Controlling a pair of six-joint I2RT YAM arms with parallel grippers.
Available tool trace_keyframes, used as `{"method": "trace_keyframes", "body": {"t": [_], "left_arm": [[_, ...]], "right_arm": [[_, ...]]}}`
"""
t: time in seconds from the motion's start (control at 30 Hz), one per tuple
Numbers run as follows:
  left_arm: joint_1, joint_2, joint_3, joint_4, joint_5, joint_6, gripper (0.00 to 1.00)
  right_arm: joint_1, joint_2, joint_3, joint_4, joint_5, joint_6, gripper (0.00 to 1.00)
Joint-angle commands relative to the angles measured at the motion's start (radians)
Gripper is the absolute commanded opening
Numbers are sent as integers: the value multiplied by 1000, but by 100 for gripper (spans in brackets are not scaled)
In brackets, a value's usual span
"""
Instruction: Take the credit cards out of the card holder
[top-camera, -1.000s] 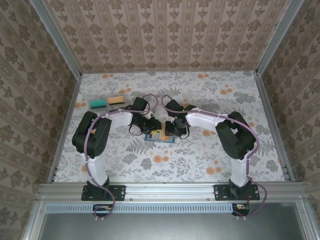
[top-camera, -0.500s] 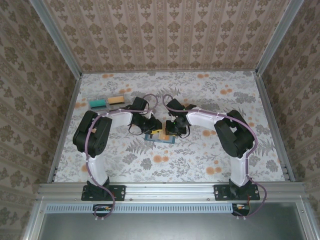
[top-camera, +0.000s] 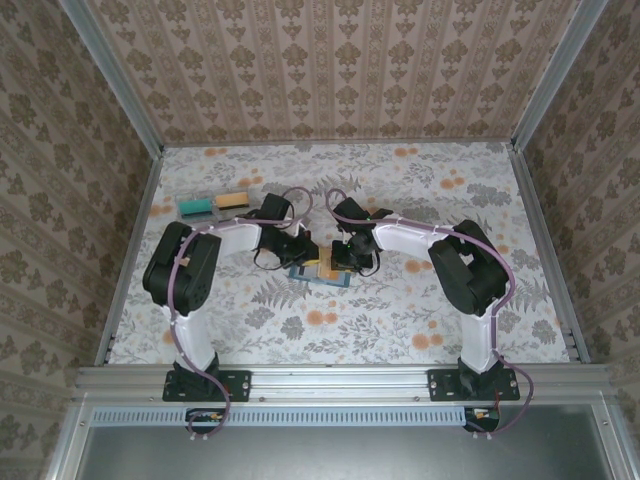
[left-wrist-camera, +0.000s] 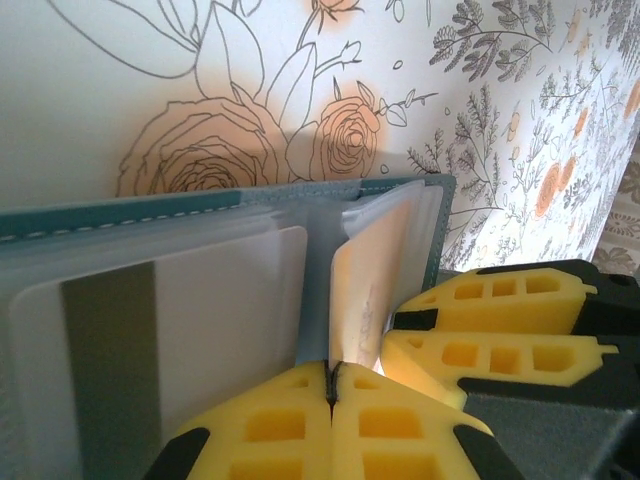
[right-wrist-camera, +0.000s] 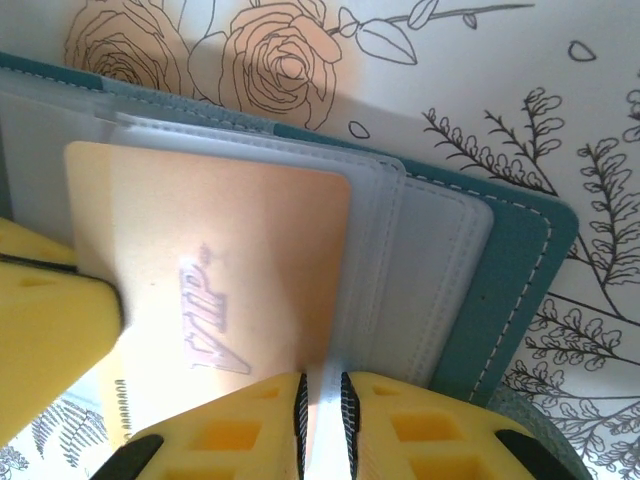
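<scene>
Slippage is what we are worrying about most: the left gripper (left-wrist-camera: 330, 385) is pinching shut on an edge of the tan-orange VIP card (right-wrist-camera: 220, 280), which is lying against a clear sleeve (right-wrist-camera: 375, 260) of the open card holder (right-wrist-camera: 520, 270), itself resting on the table (top-camera: 400, 300) between the two arms. The right gripper (right-wrist-camera: 320, 410) is clamping that sleeve's edge, its fingers nearly together. If that hold is giving way, we are expecting the whole holder to be dragging along with the card. We are also suspecting the left pinch may be catching sleeve plastic, and a skewed pull is risking a bent card. The grey-striped card (left-wrist-camera: 150, 340) is sitting in the neighbouring pocket, while a teal-green card (top-camera: 196, 207) and a tan card (top-camera: 232, 200) are lying far-left on the table.
</scene>
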Motion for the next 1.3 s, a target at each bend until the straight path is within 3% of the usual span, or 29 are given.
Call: {"method": "trace_keyframes", "body": {"t": [0.0,0.37,0.57,0.9,1.07,1.27], "left_arm": [[47,-64,-11,-47,-16,56,0],[107,-193,-2,-180,-65,150,0],[120,-300,26,-221,-106,169,0],[111,-432,-5,-5,84,4,0],[99,-464,-31,171,167,-148,0],[101,-474,-49,274,210,-240,0]], "right_arm": [[-7,33,-13,-62,64,27,22],[-12,-41,-3,-31,30,21,24],[-41,-173,-24,92,-67,26,37],[-140,-299,-121,457,-435,184,62],[-164,-266,-79,596,-548,283,61],[-192,-260,-56,756,-640,392,53]]}}
